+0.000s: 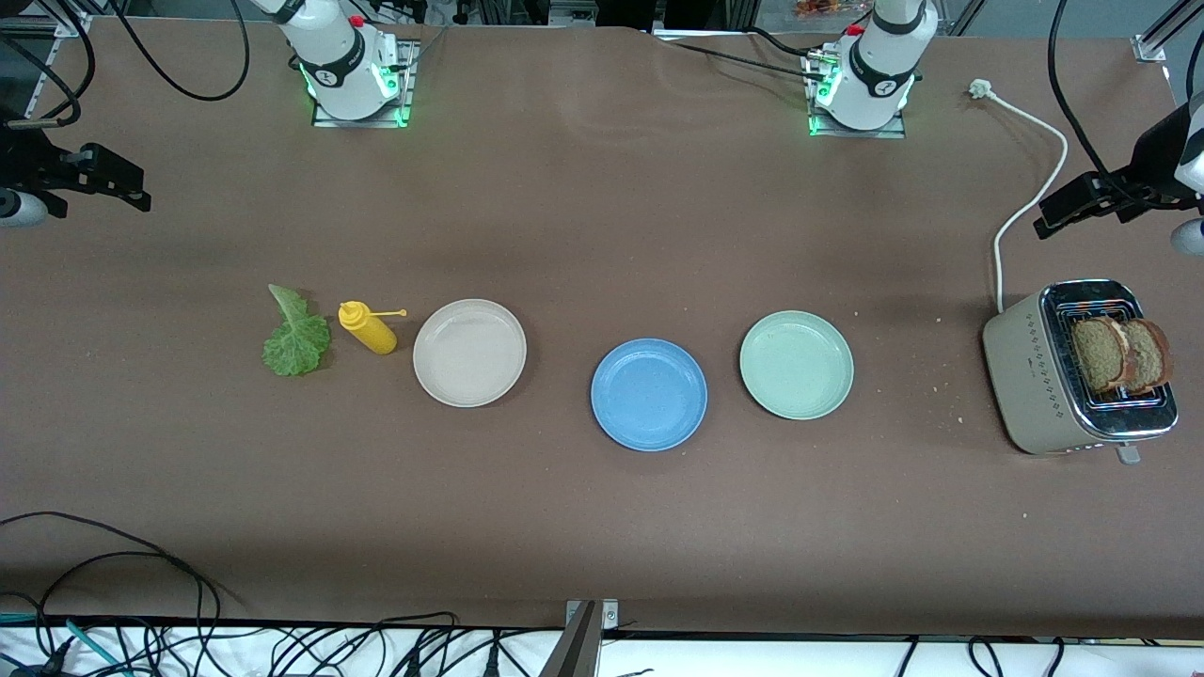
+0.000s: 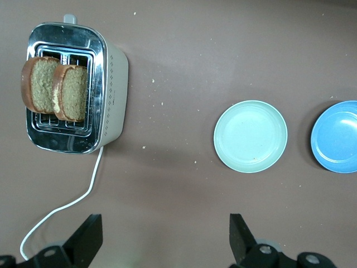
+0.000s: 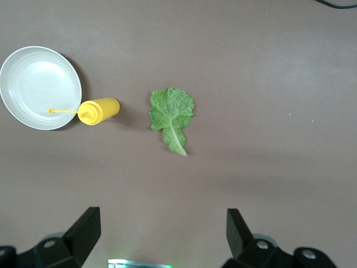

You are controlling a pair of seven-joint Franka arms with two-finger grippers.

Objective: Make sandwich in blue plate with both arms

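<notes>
The blue plate (image 1: 649, 395) (image 2: 337, 137) lies bare in the middle of the table. Two brown bread slices (image 1: 1119, 355) (image 2: 54, 89) stand upright in the slots of a beige toaster (image 1: 1030, 371) (image 2: 114, 89) at the left arm's end. A green lettuce leaf (image 1: 297, 334) (image 3: 172, 114) lies flat on the table toward the right arm's end. My left gripper (image 2: 163, 220) hangs open and holds nothing, high over bare table between the toaster and the pale green plate. My right gripper (image 3: 162, 212) is open too, high over bare table near the lettuce. Both grippers show in the front view.
A pale green plate (image 1: 796, 365) lies beside the blue plate toward the toaster, a beige plate (image 1: 469, 353) toward the lettuce. A yellow squeeze bottle (image 1: 367, 327) lies between the beige plate and the leaf. The toaster's white cord (image 1: 1025, 202) trails toward the bases.
</notes>
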